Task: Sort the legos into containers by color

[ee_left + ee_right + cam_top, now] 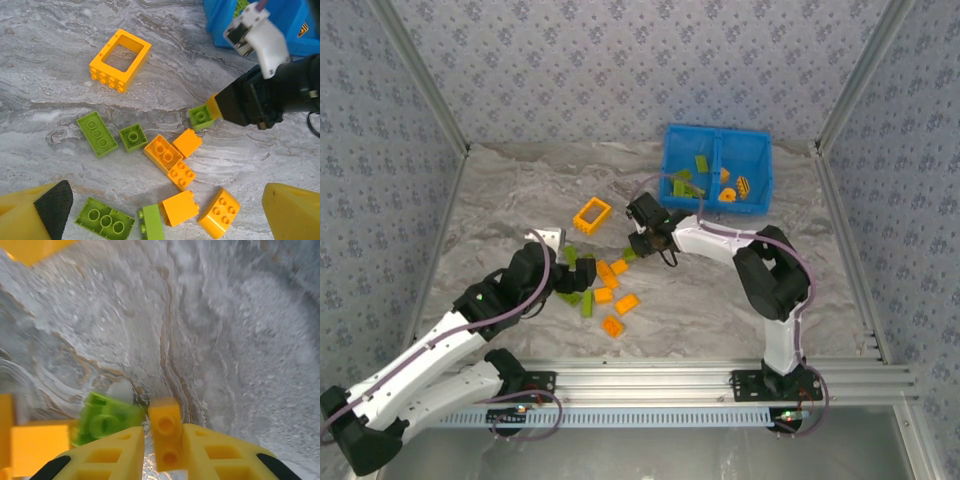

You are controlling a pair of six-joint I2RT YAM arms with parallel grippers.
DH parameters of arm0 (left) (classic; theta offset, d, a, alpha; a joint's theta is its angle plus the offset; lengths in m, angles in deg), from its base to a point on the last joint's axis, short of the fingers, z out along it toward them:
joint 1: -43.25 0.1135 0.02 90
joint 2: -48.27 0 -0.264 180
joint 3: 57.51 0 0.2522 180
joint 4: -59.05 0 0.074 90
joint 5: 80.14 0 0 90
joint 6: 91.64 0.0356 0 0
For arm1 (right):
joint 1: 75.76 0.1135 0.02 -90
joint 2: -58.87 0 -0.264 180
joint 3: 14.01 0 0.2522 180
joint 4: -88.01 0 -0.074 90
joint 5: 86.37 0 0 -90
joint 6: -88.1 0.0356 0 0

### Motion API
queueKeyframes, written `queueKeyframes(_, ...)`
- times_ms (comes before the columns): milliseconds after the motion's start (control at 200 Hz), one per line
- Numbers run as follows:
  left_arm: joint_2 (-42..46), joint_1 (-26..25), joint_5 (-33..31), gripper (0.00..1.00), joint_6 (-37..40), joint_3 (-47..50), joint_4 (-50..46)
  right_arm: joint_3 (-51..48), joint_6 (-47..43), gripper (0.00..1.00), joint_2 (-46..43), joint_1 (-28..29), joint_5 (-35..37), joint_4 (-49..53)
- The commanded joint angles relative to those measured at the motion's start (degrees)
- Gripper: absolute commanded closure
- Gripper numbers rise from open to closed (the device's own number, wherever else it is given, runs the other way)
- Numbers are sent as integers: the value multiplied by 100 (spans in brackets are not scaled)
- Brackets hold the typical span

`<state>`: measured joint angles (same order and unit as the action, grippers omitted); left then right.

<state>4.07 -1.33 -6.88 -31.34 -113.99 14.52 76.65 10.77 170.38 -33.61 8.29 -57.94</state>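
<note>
Your bricks are split between the bin and the worktop. The blue bin (pixel 720 131) sits at the far right of the worktop (pixel 500 200). Its left compartment holds green bricks (pixel 700 164) and its right compartment holds orange pieces (pixel 727 195), one of them with dark stripes.

The loose bricks (pixel 162 151) lie scattered in the middle of the worktop, orange and green mixed together, some touching and some apart. The open orange frame (pixel 120 60) lies flat, a little beyond them and apart from the rest.

Your right claw (pixel 163 432) is down at the far edge of that scatter, between the loose bricks and the bin. It is clenched on a small orange brick (pixel 166 435), which sticks out past the fingertips with its studs facing the wrist camera. A single green brick (pixel 200 116) sits on the worktop just beside that claw, against the outside of one finger (pixel 107 455).

Your left claw (pixel 167 202) hangs over the near side of the scatter. It is released, with its yellow fingers (pixel 292 212) spread wide and nothing between them. Several orange and green bricks lie on the worktop below the gap
</note>
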Motion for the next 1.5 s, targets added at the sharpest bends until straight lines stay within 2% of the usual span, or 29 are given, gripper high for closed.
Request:
queueKeyframes(0,34,37,71,1,-78,0,98,19,74,68,146,28,138,140)
queueKeyframes(75,59,37,73,1,-98,14,84,18,104,68,170,28,147,123)
queueKeyframes(350,50,37,57,1,-115,27,119,-161,163,83,-21,-23,289,-8)
queueKeyframes(460,30,37,67,1,-113,27,127,-349,257,84,-430,-35,506,-6)
queueKeyframes(595,16,37,117,1,-105,36,196,-721,347,83,-1366,-94,957,-110)
queueKeyframes(660,30,37,393,1,30,98,434,-1017,447,83,-1833,-226,1173,-215)
queueKeyframes(755,39,29,1226,1,265,254,1103,-1369,560,82,-2467,-621,1455,-475)
queueKeyframes(864,-66,-32,1868,1,354,309,1639,-1517,630,81,-2837,-1480,1547,-710)
queueKeyframes(959,-216,-191,1904,1,406,283,1829,-1263,624,81,-2594,-2271,1509,-686)
queueKeyframes(1119,-584,-379,1816,1,394,123,1775,-15,644,82,-1289,-3193,1004,-190)
queueKeyframes(1219,-796,-539,1715,1,394,-28,1637,772,610,81,-465,-3415,721,68)
queueKeyframes(1374,-957,-664,1542,1,377,-171,1437,1947,654,78,609,-3583,652,587)
queueKeyframes(1494,-1034,-692,1514,1,393,-162,1380,2511,666,71,987,-3609,560,845)
